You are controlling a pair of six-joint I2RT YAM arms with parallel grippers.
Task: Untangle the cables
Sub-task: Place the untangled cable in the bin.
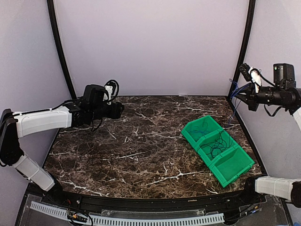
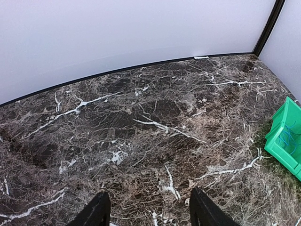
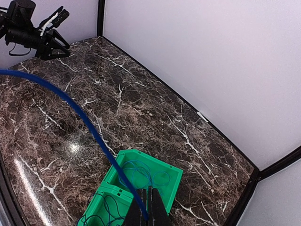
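Soft, even light is filling every view; glare is gleaming on the table (image 3: 73, 147), lower left, right wrist view.

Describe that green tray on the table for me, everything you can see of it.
The green tray looks like bright moulded plastic: three open, square compartments in a row. It sits flat and upright on the right side of the dark marble table, turned diagonally to its edges. Thin blue and black cables lie in loose loops inside at least two compartments.
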